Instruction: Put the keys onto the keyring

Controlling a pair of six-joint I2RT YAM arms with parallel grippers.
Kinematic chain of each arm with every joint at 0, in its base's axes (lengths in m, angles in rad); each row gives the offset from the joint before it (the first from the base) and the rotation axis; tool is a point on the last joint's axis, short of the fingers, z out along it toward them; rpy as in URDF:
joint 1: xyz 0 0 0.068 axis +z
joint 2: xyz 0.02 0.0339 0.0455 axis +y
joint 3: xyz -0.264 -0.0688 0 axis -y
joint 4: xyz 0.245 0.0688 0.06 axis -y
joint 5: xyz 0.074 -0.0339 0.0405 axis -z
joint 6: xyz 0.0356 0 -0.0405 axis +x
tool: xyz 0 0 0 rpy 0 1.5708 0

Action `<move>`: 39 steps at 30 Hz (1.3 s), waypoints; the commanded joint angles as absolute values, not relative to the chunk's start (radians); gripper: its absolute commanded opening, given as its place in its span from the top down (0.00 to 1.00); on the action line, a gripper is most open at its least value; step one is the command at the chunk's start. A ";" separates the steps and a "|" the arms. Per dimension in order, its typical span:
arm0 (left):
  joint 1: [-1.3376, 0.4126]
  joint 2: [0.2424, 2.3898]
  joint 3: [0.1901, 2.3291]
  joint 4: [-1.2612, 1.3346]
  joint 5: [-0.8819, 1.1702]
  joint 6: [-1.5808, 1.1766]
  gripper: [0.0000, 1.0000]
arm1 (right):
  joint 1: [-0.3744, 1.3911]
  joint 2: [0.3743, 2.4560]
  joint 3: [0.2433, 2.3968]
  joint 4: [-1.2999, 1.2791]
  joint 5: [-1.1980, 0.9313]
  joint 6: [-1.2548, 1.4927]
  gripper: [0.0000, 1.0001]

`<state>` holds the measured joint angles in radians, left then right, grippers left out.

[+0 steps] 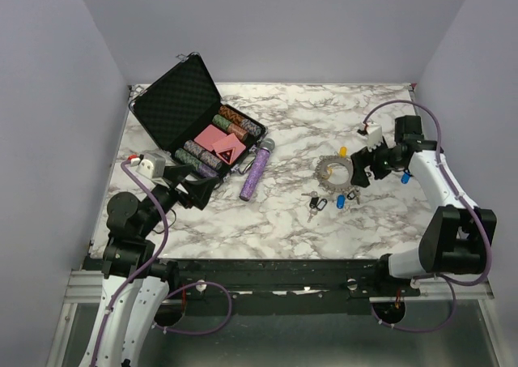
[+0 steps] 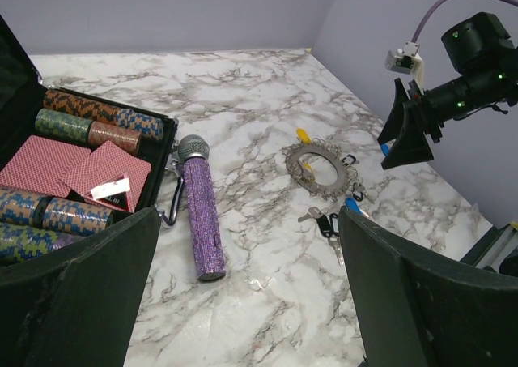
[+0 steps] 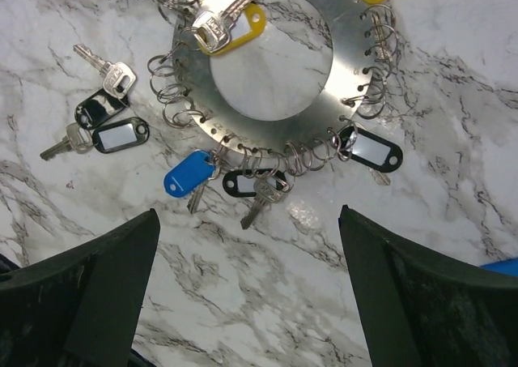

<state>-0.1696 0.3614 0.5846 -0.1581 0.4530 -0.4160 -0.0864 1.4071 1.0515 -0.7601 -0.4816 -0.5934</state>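
Apart, left fingers (image 2: 81, 302) and right fingers (image 3: 421, 302); keyring (image 3: 267, 136) top cut off, perhaps more keys (image 3: 259, 198)

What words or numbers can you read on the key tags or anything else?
No text here can be read.
The key tags: white windows look blank.
The keys: any stamping is too small to read.
The white slip on the red cards in the case: too blurred to read.
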 commanded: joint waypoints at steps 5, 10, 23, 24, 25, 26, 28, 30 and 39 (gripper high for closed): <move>-0.172 0.348 0.578 -0.140 0.463 -0.419 0.01 | -0.087 1.526 1.075 -0.908 -0.656 -0.682 0.00; -0.172 0.353 0.577 -0.137 0.471 -0.420 0.01 | 0.039 1.536 1.060 -0.936 -0.701 -0.742 0.00; -0.169 0.371 0.574 -0.141 0.474 -0.417 0.01 | 0.179 1.437 0.963 -0.902 -0.856 -1.181 0.00; -0.169 0.373 0.574 -0.141 0.472 -0.417 0.01 | 0.193 1.448 0.969 -0.899 -0.845 -1.192 0.00; -0.169 0.374 0.574 -0.141 0.471 -0.417 0.01 | 0.210 1.456 0.974 -0.896 -0.832 -1.201 0.00; -0.169 0.377 0.575 -0.143 0.472 -0.416 0.01 | 0.222 1.463 0.979 -0.888 -0.821 -1.201 0.00; -0.167 0.377 0.574 -0.147 0.469 -0.413 0.01 | 0.247 1.468 0.974 -0.873 -0.802 -1.204 0.00; -0.167 0.379 0.574 -0.146 0.465 -0.411 0.01 | 0.262 1.463 0.962 -0.859 -0.795 -1.206 0.00; -0.163 0.403 0.574 -0.152 0.462 -0.410 0.01 | 0.278 1.428 0.894 -0.821 -0.807 -1.210 0.01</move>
<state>-0.1699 0.3950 0.5812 -0.1589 0.4541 -0.4160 0.2703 1.4567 0.9195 -0.8516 -0.7929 -1.1820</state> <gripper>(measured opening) 0.988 0.995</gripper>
